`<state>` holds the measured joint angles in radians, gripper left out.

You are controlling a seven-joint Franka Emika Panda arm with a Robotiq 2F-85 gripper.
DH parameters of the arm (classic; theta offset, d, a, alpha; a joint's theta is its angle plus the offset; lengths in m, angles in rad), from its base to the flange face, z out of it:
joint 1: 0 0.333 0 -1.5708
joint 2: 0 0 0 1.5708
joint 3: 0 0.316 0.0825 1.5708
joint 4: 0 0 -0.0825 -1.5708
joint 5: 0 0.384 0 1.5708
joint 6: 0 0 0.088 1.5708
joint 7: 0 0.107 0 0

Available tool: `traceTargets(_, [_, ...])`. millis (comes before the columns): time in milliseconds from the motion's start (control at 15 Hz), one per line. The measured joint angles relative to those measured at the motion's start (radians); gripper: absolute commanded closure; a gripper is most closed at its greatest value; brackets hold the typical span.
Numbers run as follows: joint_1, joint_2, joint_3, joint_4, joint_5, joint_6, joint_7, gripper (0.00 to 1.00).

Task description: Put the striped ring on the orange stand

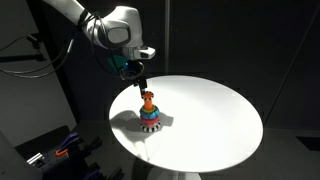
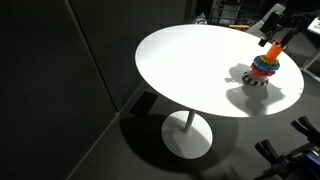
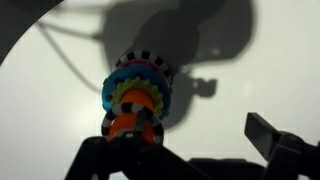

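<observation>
The ring-stacking toy (image 1: pixel 150 118) stands on the white round table (image 1: pixel 215 110) and shows in both exterior views (image 2: pixel 264 70). In the wrist view the orange stand (image 3: pixel 127 126) rises from the coloured rings. The thin striped ring (image 3: pixel 143 113) sits around its top. The wider black-and-white ring (image 3: pixel 150 62) lies at the bottom of the stack. My gripper (image 3: pixel 185 142) hovers just above the stand (image 1: pixel 140 78), open. One finger is beside the peg and the other (image 3: pixel 272 140) is far off to the side. Whether the near finger touches the ring is unclear.
The table top (image 2: pixel 190 60) is bare white around the toy, with its edge (image 1: pixel 125 150) close behind the stack. A single pedestal foot (image 2: pixel 187 138) carries the table. Dark curtains and equipment (image 1: pixel 60 145) surround it.
</observation>
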<state>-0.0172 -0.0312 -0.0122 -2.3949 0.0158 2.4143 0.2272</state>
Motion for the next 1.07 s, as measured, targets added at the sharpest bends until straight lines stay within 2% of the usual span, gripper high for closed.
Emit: traceTargets(1067, [-0.001, 0.011, -0.005, 0.003, 0.0, 0.0, 0.0, 0.0])
